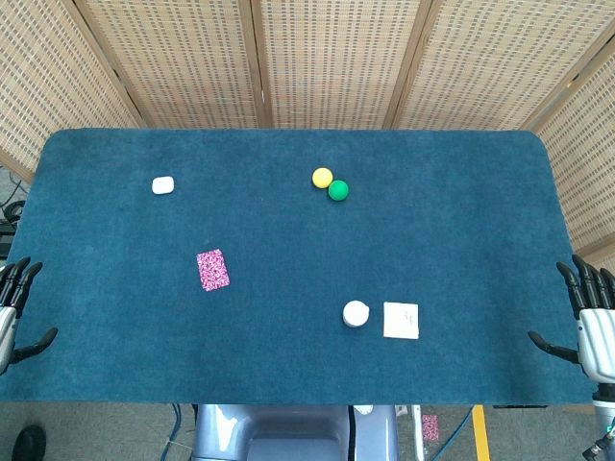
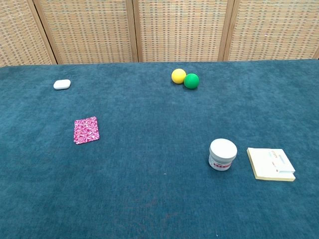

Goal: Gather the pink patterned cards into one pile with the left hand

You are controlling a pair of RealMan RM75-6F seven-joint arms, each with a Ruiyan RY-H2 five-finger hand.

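Both hands sit at the near corners of the blue felt table [image 1: 288, 365], closest to the head camera. On the left, the left hand [image 1: 13, 312] hangs just off the table's near-left edge, at about eight o'clock from the table's middle. Its dark fingers [image 1: 21, 277] point away from the robot and are spread apart, the thumb stuck out toward the table; it holds nothing and touches nothing that I can make out.

From that hand the pink patterned cards [image 1: 212, 270] lie at roughly two o'clock, well apart from it, out on the left half of the cloth. They show as one small rectangle, long axis running nearly away from the robot, its far end tipped slightly to the left. Whether it is one card or several stacked cannot be told; the chest view [image 2: 86, 130] shows a slightly ragged edge, which hints at more than one. The left hand is clearly the nearer one, so the reach probably goes forward and to the right.

Farther away, a white pebble-like object [image 1: 163, 185] lies at eleven o'clock from the cards. A yellow ball [image 1: 322, 178] touches a green ball [image 1: 338, 190] near the far middle. A white jar [image 1: 356, 314] stands just beside a pale notepad [image 1: 401, 320]. At the right edge, the right hand [image 1: 588, 322] hangs open too, fingers apart, empty.
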